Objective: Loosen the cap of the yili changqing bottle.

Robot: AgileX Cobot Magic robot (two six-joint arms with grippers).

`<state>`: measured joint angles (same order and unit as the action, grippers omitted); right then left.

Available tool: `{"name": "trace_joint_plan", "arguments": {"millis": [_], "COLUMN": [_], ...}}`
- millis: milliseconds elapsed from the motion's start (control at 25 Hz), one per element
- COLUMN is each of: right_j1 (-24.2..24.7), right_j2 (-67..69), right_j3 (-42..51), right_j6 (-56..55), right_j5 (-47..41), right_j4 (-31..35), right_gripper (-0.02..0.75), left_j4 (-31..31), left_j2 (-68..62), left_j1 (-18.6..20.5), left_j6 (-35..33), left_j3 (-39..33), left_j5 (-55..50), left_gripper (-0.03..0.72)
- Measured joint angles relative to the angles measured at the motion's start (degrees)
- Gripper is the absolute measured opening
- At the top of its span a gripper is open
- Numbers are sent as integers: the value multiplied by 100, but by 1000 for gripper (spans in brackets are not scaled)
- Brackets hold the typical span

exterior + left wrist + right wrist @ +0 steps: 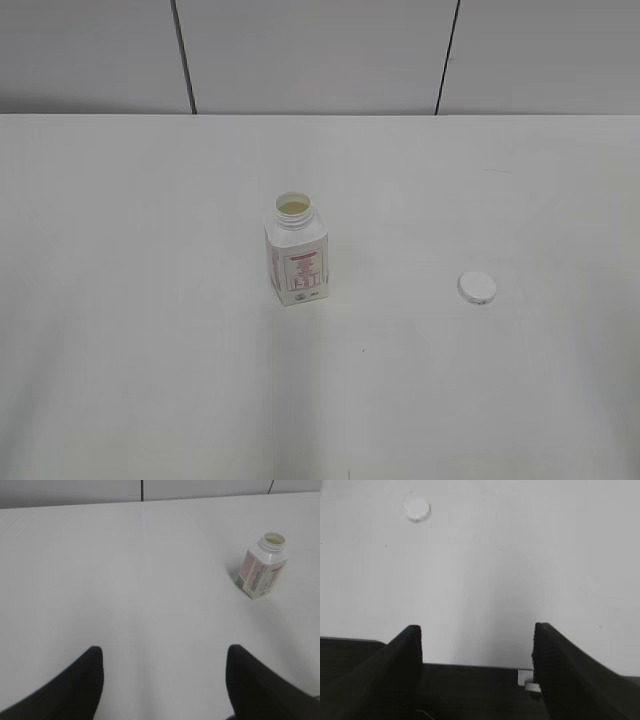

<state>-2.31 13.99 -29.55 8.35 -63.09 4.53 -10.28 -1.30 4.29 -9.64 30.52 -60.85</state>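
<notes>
The yili changqing bottle (296, 263) stands upright near the middle of the white table, its neck open with no cap on it. It also shows in the left wrist view (262, 567), far ahead and to the right of my left gripper (162, 652), which is open and empty. The cap (477, 288) lies flat on the table to the right of the bottle. It also shows in the right wrist view (416, 507), far ahead and left of my right gripper (477, 630), which is open and empty. Neither gripper shows in the exterior view.
The white table (150, 330) runs back to a grey panelled wall (320, 50). The table's near edge shows as a dark band between the right gripper's fingers (475, 685).
</notes>
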Motion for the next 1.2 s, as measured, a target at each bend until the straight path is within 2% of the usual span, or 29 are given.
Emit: {"name": "trace_joint_plan", "arguments": {"millis": [360, 1200], "right_j1": [0, 0], "right_j2": [-1401, -1444], "right_j3": [0, 18], "right_j6": [-89, -404], "right_j5": [7, 16], "right_j4": [-21, -21], "right_gripper": [532, 531], "left_j4": [0, -5], "left_j2": [171, 171], "left_j1": [0, 0], "left_j6": [0, 0], "left_j3": [-42, -42], "left_j5": [-7, -2], "left_gripper": [460, 458]}}
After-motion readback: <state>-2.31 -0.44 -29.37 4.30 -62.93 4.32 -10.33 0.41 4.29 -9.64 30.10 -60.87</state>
